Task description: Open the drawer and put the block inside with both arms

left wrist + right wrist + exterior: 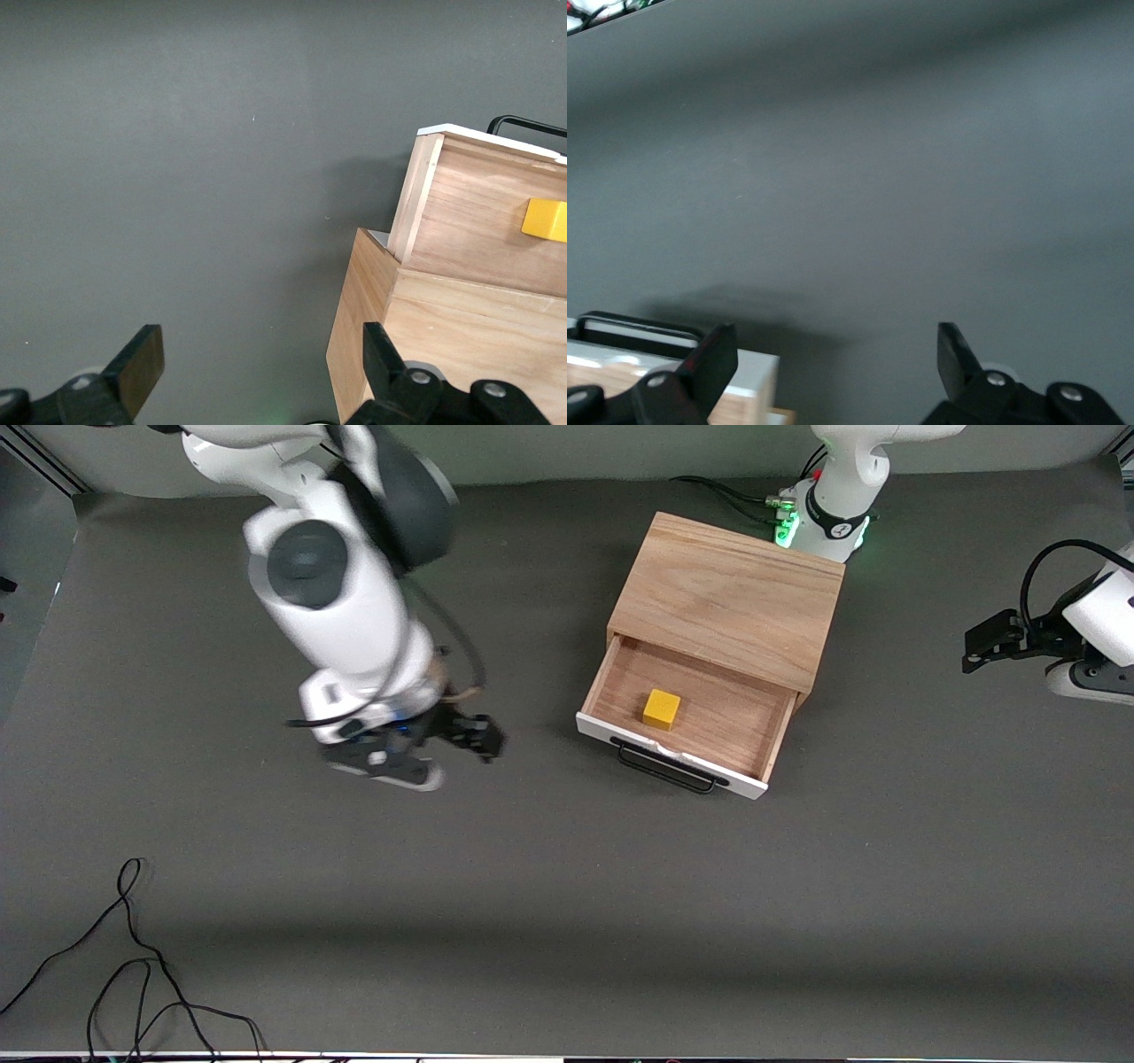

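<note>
The light oak cabinet [731, 593] stands near the left arm's base. Its drawer [709, 717] is pulled open, with the white front panel and black wire handle [666, 767] toward the front camera. The yellow block [662, 709] lies inside on the drawer floor. My right gripper [443, 751] is open and empty, over bare table beside the drawer toward the right arm's end. Its wrist view [833, 359] shows a corner of the white panel [749, 372]. My left gripper [985, 645] is open and empty, away from the cabinet. Its wrist view [261, 363] shows the cabinet [425, 354], drawer [469, 212] and block [545, 220].
Loose black cables [133, 974] lie on the grey table [567, 886] at the near corner toward the right arm's end. More cables [735, 496] run by the left arm's green-lit base [824, 518].
</note>
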`<state>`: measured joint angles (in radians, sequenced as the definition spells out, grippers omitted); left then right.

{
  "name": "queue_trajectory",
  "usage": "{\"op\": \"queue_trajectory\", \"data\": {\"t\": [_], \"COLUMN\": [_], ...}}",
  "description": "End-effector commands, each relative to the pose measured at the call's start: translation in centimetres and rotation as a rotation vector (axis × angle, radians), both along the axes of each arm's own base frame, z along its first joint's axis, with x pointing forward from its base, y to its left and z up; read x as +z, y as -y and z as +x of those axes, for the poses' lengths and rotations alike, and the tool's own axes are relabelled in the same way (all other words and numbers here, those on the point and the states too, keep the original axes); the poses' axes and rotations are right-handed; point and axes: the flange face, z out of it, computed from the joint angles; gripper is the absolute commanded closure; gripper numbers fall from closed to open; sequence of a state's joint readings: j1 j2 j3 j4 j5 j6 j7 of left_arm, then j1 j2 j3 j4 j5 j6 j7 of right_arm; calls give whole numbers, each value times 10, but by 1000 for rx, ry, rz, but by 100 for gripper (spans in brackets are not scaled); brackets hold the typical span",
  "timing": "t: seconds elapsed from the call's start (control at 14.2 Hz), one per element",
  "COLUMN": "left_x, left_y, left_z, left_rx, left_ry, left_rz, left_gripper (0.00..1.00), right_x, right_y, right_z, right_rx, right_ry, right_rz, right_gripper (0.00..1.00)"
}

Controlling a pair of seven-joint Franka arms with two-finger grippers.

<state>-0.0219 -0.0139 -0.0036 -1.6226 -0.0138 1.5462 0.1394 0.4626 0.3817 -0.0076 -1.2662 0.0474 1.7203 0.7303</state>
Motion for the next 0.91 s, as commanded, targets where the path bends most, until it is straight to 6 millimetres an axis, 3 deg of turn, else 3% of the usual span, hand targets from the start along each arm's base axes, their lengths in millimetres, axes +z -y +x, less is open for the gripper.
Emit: {"op": "queue_trajectory", "data": {"t": [0.0, 0.14, 0.21, 0.35, 0.49, 0.7, 0.84], "left_x": [7, 6, 5, 3, 3, 3, 3], "left_y": [-1, -1, -1, -2, -2, 2, 3], "left_z": [-4, -4, -5, -5, -6, -6, -6], "left_rx": [-15, -12, -12, -7, 15, 29, 29], "left_ry": [0, -2, -3, -9, -11, -11, -11], "left_rz": [11, 12, 15, 15, 18, 46, 48], "left_gripper": [0, 0, 0, 0, 0, 0, 0], "right_x": [22, 35, 38, 41, 51, 57, 54], "right_y": [98, 148, 163, 217, 258, 283, 306], "right_z": [-15, -26, -37, -55, -65, -77, -73], "right_rx": [13, -9, 22, 95, 190, 258, 254], "right_ry": [-11, -2, 1, 12, 22, -17, -21], "right_rz": [32, 36, 22, 6, -4, -44, -44], "right_gripper": [0, 0, 0, 0, 0, 0, 0]}}
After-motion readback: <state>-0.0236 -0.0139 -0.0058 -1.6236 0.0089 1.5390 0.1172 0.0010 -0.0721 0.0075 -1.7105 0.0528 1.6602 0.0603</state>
